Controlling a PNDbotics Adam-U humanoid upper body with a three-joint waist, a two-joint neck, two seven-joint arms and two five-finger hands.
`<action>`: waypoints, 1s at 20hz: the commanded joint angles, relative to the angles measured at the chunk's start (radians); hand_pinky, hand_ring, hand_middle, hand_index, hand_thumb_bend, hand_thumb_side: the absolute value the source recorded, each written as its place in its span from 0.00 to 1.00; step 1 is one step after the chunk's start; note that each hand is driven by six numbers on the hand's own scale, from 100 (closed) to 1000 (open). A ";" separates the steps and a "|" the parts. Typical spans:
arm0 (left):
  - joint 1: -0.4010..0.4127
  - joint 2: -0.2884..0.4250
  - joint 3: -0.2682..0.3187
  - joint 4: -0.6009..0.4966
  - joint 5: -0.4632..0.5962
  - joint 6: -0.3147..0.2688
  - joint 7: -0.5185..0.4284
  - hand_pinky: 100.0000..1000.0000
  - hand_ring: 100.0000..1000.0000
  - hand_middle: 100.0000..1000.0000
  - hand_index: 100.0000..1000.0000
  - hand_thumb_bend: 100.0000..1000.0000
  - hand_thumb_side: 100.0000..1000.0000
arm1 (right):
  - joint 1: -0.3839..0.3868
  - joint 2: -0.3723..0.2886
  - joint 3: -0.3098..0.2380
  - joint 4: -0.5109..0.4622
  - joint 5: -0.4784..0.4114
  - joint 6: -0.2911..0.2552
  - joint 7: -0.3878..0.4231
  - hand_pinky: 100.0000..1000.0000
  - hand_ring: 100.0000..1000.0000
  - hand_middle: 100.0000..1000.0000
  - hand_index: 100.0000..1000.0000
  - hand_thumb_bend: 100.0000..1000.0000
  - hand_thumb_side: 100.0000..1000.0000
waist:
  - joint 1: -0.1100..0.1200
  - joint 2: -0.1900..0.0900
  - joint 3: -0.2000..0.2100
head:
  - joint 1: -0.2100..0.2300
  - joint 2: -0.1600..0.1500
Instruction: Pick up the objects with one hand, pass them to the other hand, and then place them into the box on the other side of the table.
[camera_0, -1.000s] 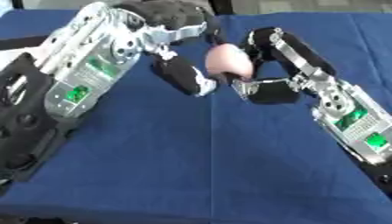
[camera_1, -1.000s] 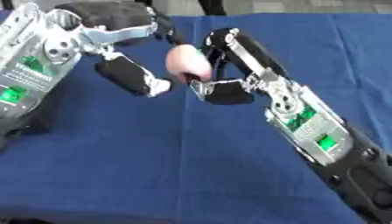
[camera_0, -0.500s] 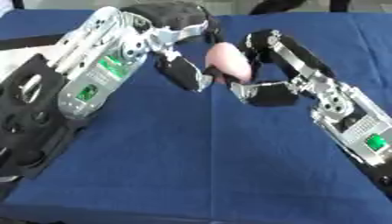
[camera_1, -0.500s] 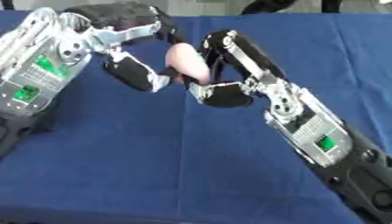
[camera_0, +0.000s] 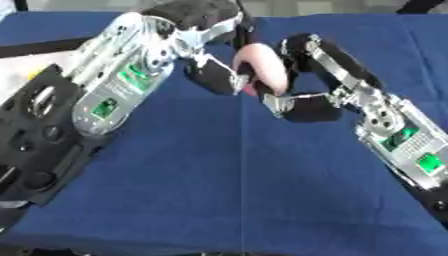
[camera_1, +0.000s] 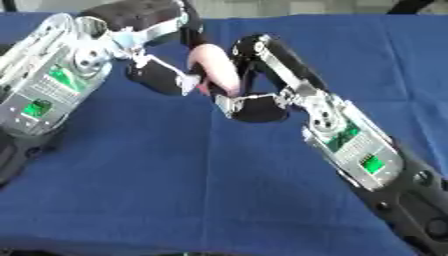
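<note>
Hands meet above the middle of the blue-covered surface (camera_0: 219, 200), with a pink, rounded object (camera_0: 262, 67) caught between them. The left hand (camera_0: 206, 47) comes in from the upper left, its black fingers (camera_0: 214, 80) curled down around the left side and top of the pink object. The right hand (camera_1: 262, 75) reaches in from the lower right, its long black fingers (camera_1: 271, 52) arched over the right side of the same object and its thumb tucked under it, so both hands are grasping the object at once. The object is tilted, about as wide as tall, held clear of the cloth. In the right eye view its pale pink face shows between the two sets of fingers, touching both. The silver forearms with green panels slope away from the meeting point toward the lower corners. A pale patch shows at the far left edge of the left eye view, beside the left arm; what it is cannot be made out.
</note>
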 joint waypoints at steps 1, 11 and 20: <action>-0.017 0.001 0.010 -0.005 0.027 0.005 0.047 0.69 0.54 0.41 0.45 0.00 0.15 | -0.014 -0.022 0.001 -0.021 -0.001 0.002 0.000 0.30 0.43 0.49 0.40 0.00 0.00 | 0.000 -0.016 -0.001 | -0.001 0.000; -0.015 0.002 0.002 0.003 0.052 0.048 0.047 0.67 0.52 0.38 0.42 0.00 0.16 | -0.009 -0.023 0.000 -0.021 0.030 0.061 -0.026 0.36 0.47 0.55 0.48 0.08 0.00 | -0.003 -0.018 0.002 | 0.001 0.003; -0.013 0.002 0.002 0.005 0.035 0.053 0.008 0.66 0.50 0.36 0.39 0.00 0.17 | -0.004 -0.024 0.002 -0.021 0.030 0.087 -0.060 0.40 0.51 0.61 0.54 0.29 0.00 | -0.004 -0.020 0.002 | 0.005 0.006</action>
